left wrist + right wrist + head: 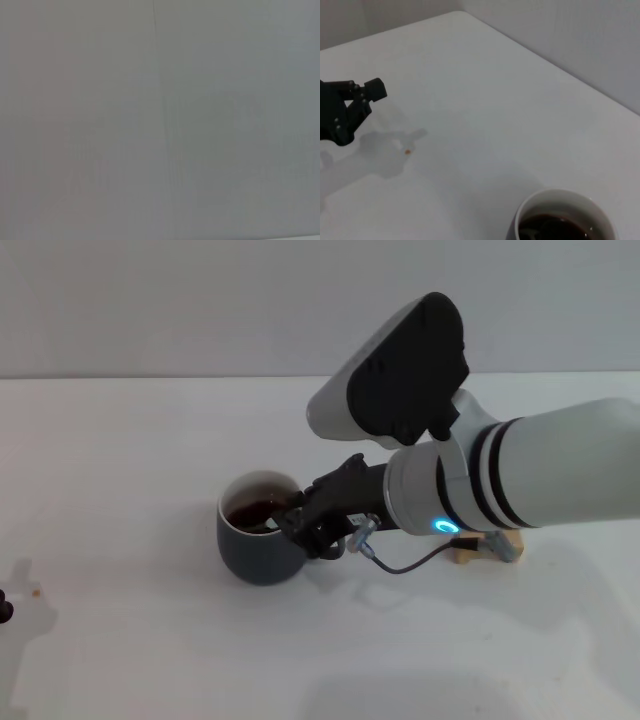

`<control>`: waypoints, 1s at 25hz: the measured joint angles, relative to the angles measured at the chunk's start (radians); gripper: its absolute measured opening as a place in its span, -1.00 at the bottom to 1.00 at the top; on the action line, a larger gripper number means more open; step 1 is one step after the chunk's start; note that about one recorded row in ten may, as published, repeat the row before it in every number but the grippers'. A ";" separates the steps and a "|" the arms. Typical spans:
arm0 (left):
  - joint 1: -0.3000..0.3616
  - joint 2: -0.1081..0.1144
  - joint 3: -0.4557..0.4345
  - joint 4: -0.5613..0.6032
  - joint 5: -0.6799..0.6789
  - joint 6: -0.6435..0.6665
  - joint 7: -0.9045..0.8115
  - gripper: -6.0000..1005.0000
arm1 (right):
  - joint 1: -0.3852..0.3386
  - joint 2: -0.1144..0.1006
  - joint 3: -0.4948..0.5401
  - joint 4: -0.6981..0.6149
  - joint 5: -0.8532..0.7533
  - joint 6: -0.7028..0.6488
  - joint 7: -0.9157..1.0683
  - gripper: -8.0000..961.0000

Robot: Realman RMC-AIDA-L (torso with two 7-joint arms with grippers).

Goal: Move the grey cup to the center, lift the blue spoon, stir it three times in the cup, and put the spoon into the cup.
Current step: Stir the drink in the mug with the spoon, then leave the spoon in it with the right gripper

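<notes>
I've got the right gripper (300, 523) at the grey cup (255, 545) rim, frame center, likely stirring; can't tell its grip. Left gripper (350, 107) idles, apparently closed.

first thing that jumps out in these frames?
The right arm's big white and black wrist fills the head view, its right gripper at the rim of the grey cup mid-table. Dark brown liquid sits inside the cup. The left gripper hovers off toward the table's left edge.
</notes>
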 joint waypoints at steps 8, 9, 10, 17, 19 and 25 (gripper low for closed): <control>0.000 0.000 0.000 0.000 0.001 0.002 0.000 -0.99 | 0.034 -0.001 0.002 -0.060 0.001 -0.068 -0.007 -0.65; 0.000 0.000 0.000 0.000 0.001 0.002 0.000 -0.99 | 0.036 -0.002 0.005 -0.066 0.001 -0.075 -0.008 -0.65; 0.000 0.000 0.000 0.000 0.001 0.002 0.000 -0.99 | 0.038 -0.003 0.008 -0.074 0.001 -0.082 -0.010 -0.65; -0.002 -0.001 0.000 0.000 0.002 0.002 0.000 -0.99 | 0.049 -0.005 0.028 -0.106 -0.006 -0.097 -0.013 -0.65; -0.002 -0.001 0.000 0.000 0.002 0.002 0.000 -0.99 | 0.047 -0.005 0.034 -0.109 -0.003 -0.106 -0.013 -0.65; 0.001 -0.002 0.000 0.000 0.003 0.002 0.000 -0.99 | 0.037 -0.004 0.037 -0.111 0.000 -0.128 -0.012 -0.58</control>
